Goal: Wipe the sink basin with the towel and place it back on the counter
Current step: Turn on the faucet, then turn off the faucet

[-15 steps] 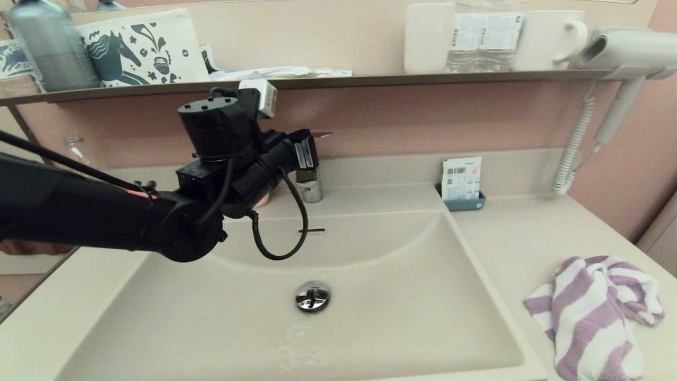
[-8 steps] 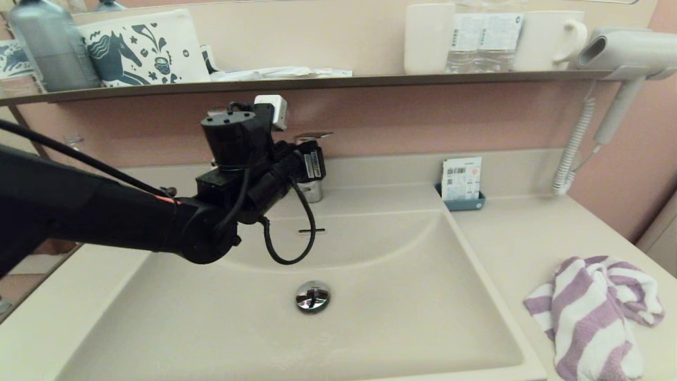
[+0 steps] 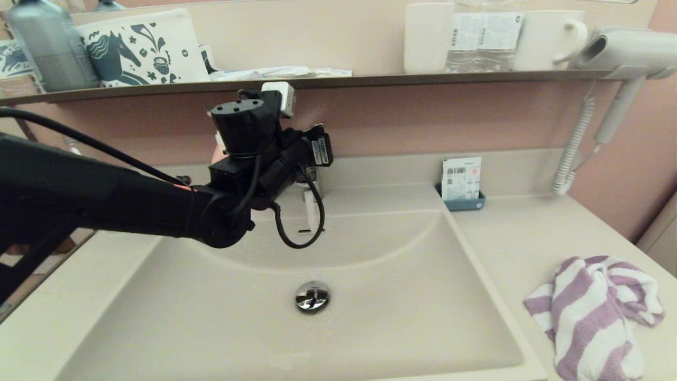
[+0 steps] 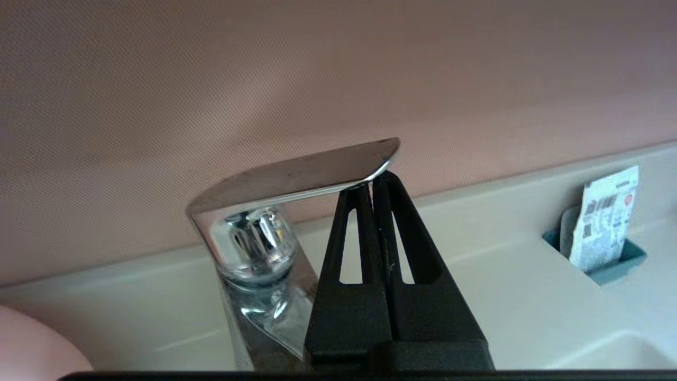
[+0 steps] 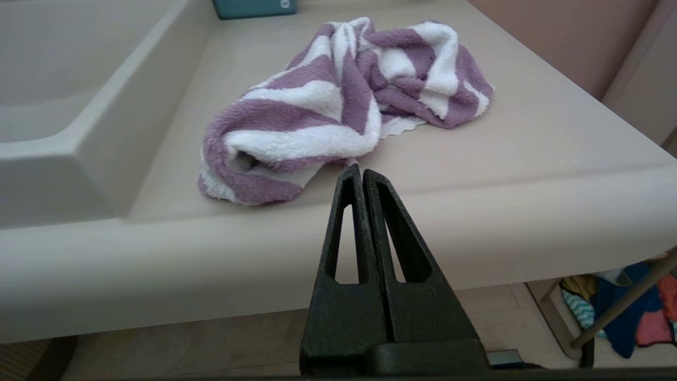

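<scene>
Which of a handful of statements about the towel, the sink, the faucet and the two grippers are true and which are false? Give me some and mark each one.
1. The towel lies crumpled on the counter, to the robot's right of the sink basin. True.
2. The left gripper is shut, its tips just under the faucet handle. True.
3. The right gripper is clamped on the towel. False: it is shut on nothing, in front of the counter edge, short of the towel.
4. The towel is inside the basin over the drain plug. False: the plug is uncovered.
5. Water runs from the faucet. True, a thin stream shows in the head view.
</scene>
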`<state>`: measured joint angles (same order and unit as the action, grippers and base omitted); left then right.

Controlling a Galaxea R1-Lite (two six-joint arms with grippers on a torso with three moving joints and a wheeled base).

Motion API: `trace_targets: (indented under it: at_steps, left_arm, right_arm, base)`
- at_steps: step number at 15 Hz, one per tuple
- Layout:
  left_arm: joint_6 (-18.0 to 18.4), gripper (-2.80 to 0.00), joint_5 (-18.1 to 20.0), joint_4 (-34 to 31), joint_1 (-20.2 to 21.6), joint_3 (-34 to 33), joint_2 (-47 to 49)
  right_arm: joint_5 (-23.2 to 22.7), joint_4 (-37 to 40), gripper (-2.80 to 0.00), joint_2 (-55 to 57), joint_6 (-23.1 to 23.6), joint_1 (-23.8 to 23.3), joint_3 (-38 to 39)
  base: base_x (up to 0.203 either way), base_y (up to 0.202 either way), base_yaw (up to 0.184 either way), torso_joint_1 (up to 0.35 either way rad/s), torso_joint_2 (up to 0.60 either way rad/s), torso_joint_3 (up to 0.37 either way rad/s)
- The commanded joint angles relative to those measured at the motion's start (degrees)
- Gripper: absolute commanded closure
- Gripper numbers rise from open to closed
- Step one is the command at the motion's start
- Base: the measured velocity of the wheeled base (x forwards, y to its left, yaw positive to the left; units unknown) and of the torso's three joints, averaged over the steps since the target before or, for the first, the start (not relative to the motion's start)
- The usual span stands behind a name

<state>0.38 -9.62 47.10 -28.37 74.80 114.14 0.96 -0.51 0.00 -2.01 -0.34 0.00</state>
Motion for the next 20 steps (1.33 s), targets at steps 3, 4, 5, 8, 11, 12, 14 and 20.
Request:
trace_targets:
  at_steps: [3,4,5,8,11,12,14,20]
  left_arm:
    - [0.0,0.0,-0.1,0.3,0.8,0.6,0.1]
    - [0.0,0.0,-0.1,0.3,0.8,0.1,-0.1]
    - [0.0,0.0,-0.2,0.4,0.8,-1.3,-0.4]
    - [-0.1,0.0,-0.2,3.1,0.7,-10.0,-1.3]
    - [0.1,0.0,-0.2,8.5,2.8,-13.6,-1.9]
    - [0.5,0.0,0.1,8.5,3.9,-13.4,-2.4]
    - [1.7,0.0,1.4,8.4,5.6,-12.9,-3.6]
    - [1.7,0.0,3.4,-0.1,6.7,-8.1,-7.7]
  right_arm:
    - [0.0,0.0,0.0,0.0,0.0,0.0,0.0]
    - [0.0,0.0,0.0,0.0,0.0,0.0,0.0]
    - [0.0,0.0,0.0,0.0,0.0,0.0,0.0]
    - [0.0,0.0,0.0,0.0,0.0,0.0,0.0]
    - [0.0,0.0,0.0,0.0,0.0,0.0,0.0]
    - [0.0,0.0,0.0,0.0,0.0,0.0,0.0]
    - [0.0,0.0,0.0,0.0,0.0,0.0,0.0]
    - [0.0,0.0,0.0,0.0,0.0,0.0,0.0]
  base:
    - [0.0,0.0,0.0,0.0,0.0,0.0]
    - [0.0,0.0,0.0,0.0,0.0,0.0]
    - [0.0,0.0,0.0,0.0,0.0,0.0]
    - [0.0,0.0,0.0,0.0,0.0,0.0]
    - [0.0,0.0,0.0,0.0,0.0,0.0]
    - [0.0,0.0,0.0,0.0,0.0,0.0]
    - [0.0,0.0,0.0,0.0,0.0,0.0]
    - [0.0,0.0,0.0,0.0,0.0,0.0]
